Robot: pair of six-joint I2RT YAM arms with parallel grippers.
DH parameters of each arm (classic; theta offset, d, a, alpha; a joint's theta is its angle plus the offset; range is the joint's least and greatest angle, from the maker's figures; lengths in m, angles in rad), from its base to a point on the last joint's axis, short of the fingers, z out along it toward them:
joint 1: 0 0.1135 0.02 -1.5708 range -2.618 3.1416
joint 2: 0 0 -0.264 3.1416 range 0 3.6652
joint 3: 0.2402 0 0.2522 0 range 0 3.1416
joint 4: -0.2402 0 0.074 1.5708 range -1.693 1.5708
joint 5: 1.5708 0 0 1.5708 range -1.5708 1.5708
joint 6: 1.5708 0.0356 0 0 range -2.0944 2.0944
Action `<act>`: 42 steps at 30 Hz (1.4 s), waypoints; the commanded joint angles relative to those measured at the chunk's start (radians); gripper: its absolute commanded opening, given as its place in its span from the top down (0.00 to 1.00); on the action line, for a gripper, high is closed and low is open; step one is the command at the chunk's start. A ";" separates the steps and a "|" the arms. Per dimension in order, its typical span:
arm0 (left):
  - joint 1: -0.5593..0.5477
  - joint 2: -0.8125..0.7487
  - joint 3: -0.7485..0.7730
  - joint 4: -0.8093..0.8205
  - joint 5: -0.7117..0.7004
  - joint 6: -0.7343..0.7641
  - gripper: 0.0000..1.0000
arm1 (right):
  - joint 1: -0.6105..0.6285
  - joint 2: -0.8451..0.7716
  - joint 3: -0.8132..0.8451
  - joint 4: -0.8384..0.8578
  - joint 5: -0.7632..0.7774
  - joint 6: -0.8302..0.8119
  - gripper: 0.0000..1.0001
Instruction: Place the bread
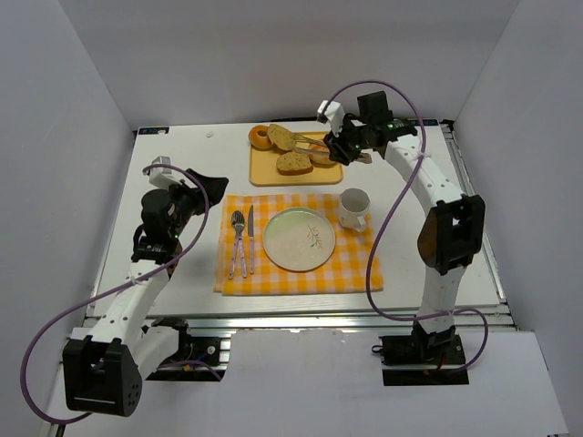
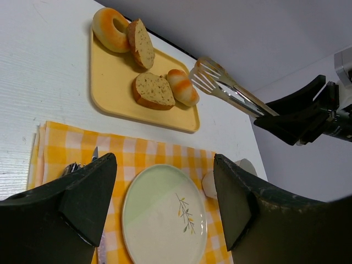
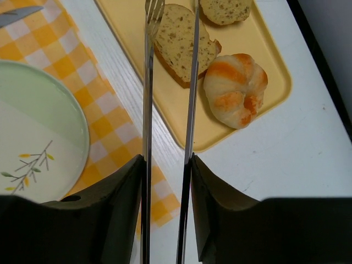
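The bread (image 1: 294,163) is a flat brown speckled slice lying on the yellow tray (image 1: 264,171); it also shows in the left wrist view (image 2: 154,91) and the right wrist view (image 3: 181,41). My right gripper (image 1: 350,147) (image 3: 165,162) is shut on metal tongs (image 3: 147,82), whose two arms stand apart, their tips above the slice and not touching it. My left gripper (image 1: 206,188) (image 2: 163,165) is open and empty, above the placemat's left side. The pale green plate (image 1: 299,238) (image 2: 165,220) (image 3: 33,110) is bare.
On the tray also lie a ring-shaped roll (image 1: 260,137), a narrower oval slice (image 1: 281,137) and a golden scored roll (image 1: 321,157). A white mug (image 1: 353,208) stands right of the plate. A fork (image 1: 238,238) and knife (image 1: 250,232) lie on the checked placemat (image 1: 355,269).
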 commanded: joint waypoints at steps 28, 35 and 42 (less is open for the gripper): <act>-0.002 0.018 0.007 -0.017 -0.014 0.022 0.20 | 0.134 0.146 -0.033 0.077 0.277 -0.366 0.53; -0.002 0.008 0.001 -0.017 -0.018 0.020 0.20 | 0.137 0.174 -0.027 0.091 0.320 -0.377 0.56; -0.002 -0.008 -0.004 -0.028 -0.024 0.022 0.20 | 0.137 0.171 -0.028 0.085 0.323 -0.379 0.79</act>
